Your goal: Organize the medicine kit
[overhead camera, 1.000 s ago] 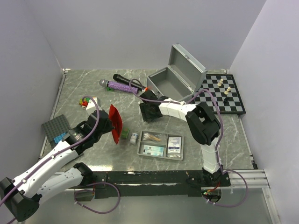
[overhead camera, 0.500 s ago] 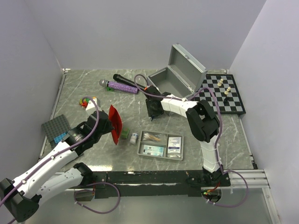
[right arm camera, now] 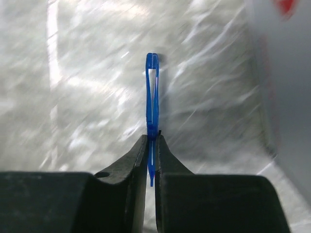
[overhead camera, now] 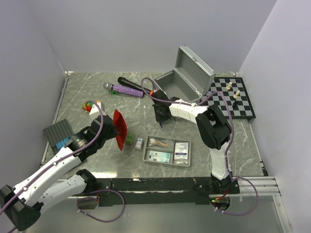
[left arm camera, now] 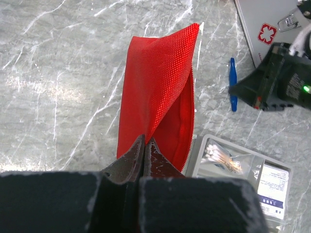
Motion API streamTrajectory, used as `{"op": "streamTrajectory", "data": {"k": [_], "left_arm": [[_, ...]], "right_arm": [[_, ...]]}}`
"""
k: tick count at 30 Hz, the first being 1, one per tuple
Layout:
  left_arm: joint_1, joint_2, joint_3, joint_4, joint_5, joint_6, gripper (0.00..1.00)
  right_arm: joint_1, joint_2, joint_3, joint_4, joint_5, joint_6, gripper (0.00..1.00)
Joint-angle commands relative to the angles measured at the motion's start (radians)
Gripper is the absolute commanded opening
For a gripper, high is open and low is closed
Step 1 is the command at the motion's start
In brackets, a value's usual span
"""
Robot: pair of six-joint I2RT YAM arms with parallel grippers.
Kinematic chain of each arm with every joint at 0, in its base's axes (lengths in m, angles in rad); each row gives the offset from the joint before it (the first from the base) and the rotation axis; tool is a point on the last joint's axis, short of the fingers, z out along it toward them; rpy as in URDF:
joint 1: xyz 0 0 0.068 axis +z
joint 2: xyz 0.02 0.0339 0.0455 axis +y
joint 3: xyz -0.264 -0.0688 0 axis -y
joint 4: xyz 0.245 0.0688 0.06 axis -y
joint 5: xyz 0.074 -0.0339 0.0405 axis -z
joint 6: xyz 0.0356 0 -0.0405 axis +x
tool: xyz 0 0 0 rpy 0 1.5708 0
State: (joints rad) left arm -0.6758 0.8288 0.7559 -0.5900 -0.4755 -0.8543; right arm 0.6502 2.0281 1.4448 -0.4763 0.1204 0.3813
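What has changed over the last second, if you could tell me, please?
The right arm edged right, toward the metal case, and its jaws closed on the blue tweezers. The left arm stayed put, jaws shut on the red pouch; the tray and case did not move.

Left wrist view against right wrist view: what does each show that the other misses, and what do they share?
Only the left wrist view shows the red pouch, its mouth open, pinched at one edge by the shut left gripper, and the grey tray beside it holding cotton swabs and a packet. Only the right wrist view shows in close-up the right gripper closed on the near end of the blue tweezers. Both show those tweezers, the marble table and the silver case at the right edge.
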Motion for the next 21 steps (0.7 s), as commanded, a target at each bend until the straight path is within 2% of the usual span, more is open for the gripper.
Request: {"op": "streamTrajectory", "data": {"k": [1, 12, 21], "left_arm": [[0.001, 0.012, 0.020, 0.039, -0.002, 0.008, 0.01], [0.001, 0.059, 0.040, 0.068, -0.011, -0.043, 0.01], [-0.001, 0.093, 0.079, 0.073, -0.009, -0.077, 0.01]], "right_arm": [[0.043, -0.155, -0.037, 0.047, -0.076, 0.042, 0.00], [0.134, -0.388, -0.107, 0.174, -0.350, 0.175, 0.00], [0.242, -0.329, -0.012, 0.185, -0.445, 0.246, 0.00]]}}
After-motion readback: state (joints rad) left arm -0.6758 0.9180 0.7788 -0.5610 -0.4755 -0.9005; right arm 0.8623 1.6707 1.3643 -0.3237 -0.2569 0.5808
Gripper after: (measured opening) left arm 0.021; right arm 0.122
